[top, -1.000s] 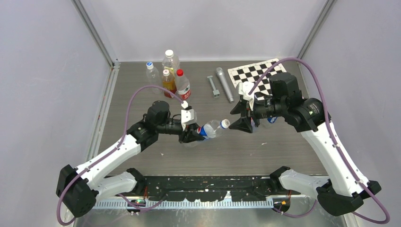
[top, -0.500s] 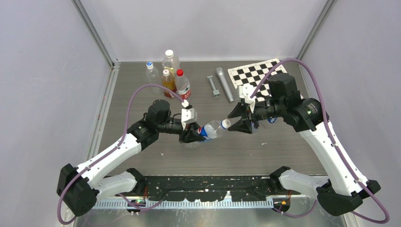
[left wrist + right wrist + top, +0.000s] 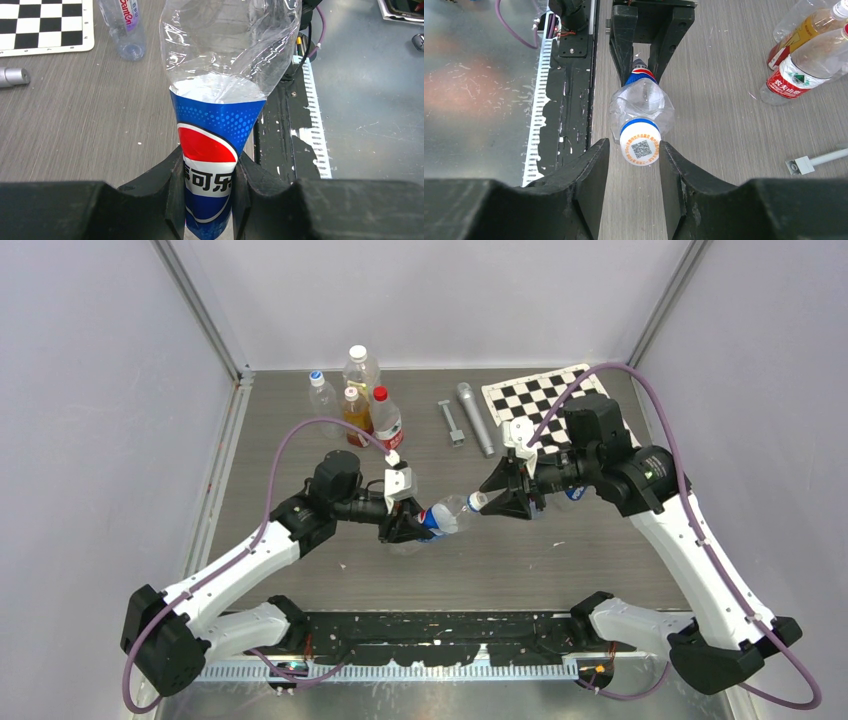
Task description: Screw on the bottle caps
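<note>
Cap on bottle sits between right gripper's jaws.

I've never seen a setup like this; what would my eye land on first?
Most striking is the Pepsi bottle held sideways over the middle of the table, the left gripper squeezing its label. The right gripper faces it, fingers either side of the white cap. Farther back stand a cluster of bottles on the left and a checkerboard on the right.

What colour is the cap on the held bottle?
The cap is white; the right wrist view shows it best.
</note>
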### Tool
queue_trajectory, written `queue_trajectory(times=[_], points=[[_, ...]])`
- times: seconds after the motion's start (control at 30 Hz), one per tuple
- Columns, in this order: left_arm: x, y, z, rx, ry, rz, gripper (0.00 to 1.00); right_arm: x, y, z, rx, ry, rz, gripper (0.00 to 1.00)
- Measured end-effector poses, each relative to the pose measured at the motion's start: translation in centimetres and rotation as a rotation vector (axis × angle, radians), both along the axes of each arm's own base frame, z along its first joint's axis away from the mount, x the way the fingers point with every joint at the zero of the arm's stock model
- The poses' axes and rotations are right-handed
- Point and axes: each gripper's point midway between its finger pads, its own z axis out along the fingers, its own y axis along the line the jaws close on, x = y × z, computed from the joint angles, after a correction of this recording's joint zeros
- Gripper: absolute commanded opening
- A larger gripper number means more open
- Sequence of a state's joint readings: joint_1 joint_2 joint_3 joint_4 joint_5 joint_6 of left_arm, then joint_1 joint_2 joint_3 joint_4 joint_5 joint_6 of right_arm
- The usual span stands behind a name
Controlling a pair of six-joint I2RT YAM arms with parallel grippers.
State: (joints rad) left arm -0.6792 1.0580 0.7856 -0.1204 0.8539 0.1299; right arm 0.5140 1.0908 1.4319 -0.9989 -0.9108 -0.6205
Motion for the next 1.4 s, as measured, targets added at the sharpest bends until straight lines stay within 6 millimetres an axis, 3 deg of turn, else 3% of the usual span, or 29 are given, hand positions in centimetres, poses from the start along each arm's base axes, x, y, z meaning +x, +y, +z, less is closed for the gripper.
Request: queue_trajectory(times=[0.73, 0.9, 1.2, 1.4], points=[[-0.1, 0.0, 0.2, -0.003, 0.013, -0.002, 0.0, 0.6, 0.2, -0.1, -0.001, -0.018, -0.011, 0.49], [-0.1, -0.1, 0.4, -0.006, 0.012, -0.003, 0.0, 0.9, 0.4, -0.5, -0.006, 0.004, -0.006, 0.4], [0.4, -0.2, 0.1, 0.005, 0.014, 0.016, 0.0, 1.1, 0.6, -1.0, -0.017, 0.052, -0.016, 0.15], [2.4, 0.0, -0.1, 0.024, -0.035, 0.113, 0.0, 2.4, 0.6, -1.3, -0.028, 0.156, -0.132, 0.11]])
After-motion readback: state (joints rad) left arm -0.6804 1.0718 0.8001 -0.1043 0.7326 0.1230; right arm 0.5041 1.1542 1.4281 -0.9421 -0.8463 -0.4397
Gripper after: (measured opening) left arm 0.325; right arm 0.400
